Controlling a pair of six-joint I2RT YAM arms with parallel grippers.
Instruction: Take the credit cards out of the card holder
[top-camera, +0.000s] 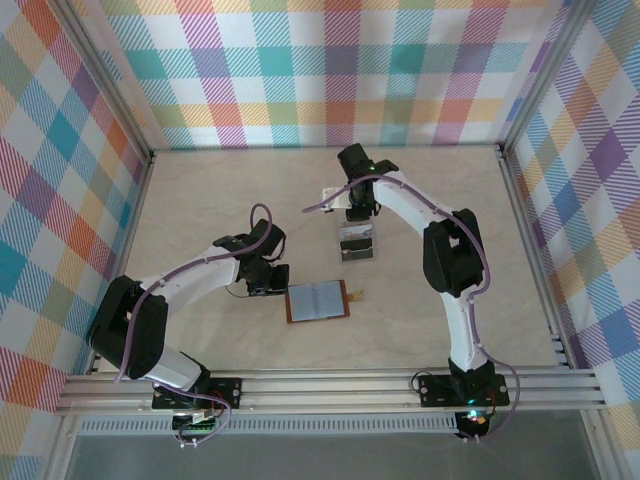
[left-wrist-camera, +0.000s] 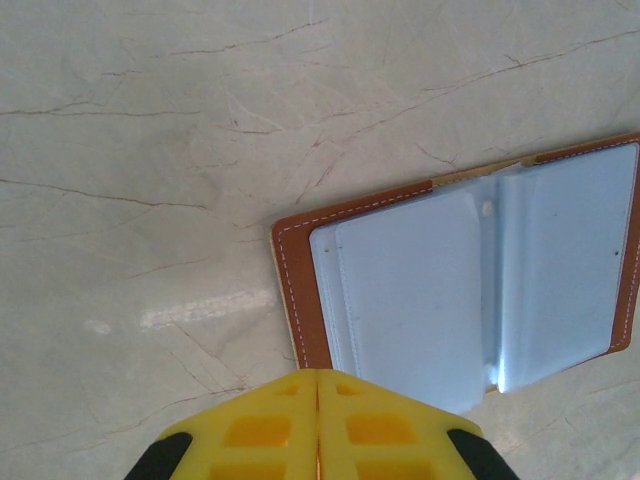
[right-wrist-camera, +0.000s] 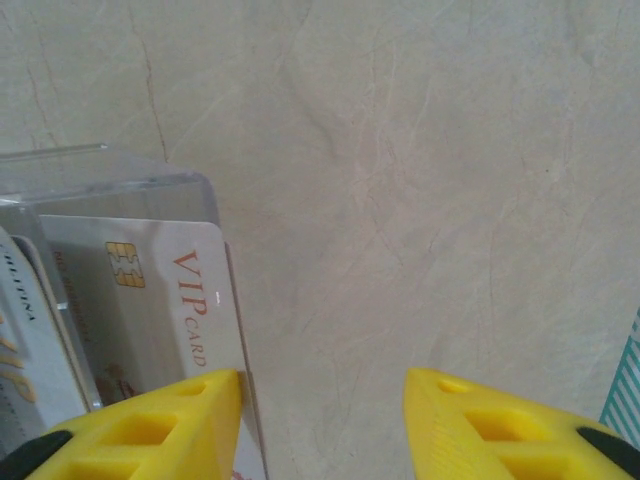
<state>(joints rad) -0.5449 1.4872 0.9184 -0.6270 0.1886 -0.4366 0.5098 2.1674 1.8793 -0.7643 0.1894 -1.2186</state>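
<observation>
The card holder (top-camera: 318, 301) lies open and flat on the pale worktop (top-camera: 200, 200), greyish sleeves up, its snap tab (a small brown stub) jutting from its right edge. The left pincer (top-camera: 270, 280) sits just beside the holder's far left corner. Beyond the holder stands a clear tray (top-camera: 342, 245) holding credit cards (top-camera: 357, 247), the right pincer (top-camera: 358, 212) over its far side.

Tabletop (top-camera: 200, 200) with two low obstacles mid-table.
Open card holder (top-camera: 318, 301) and clear tray (right-wrist-camera: 130, 188) behind it sit near each other; bare surface spreads on either side.
</observation>
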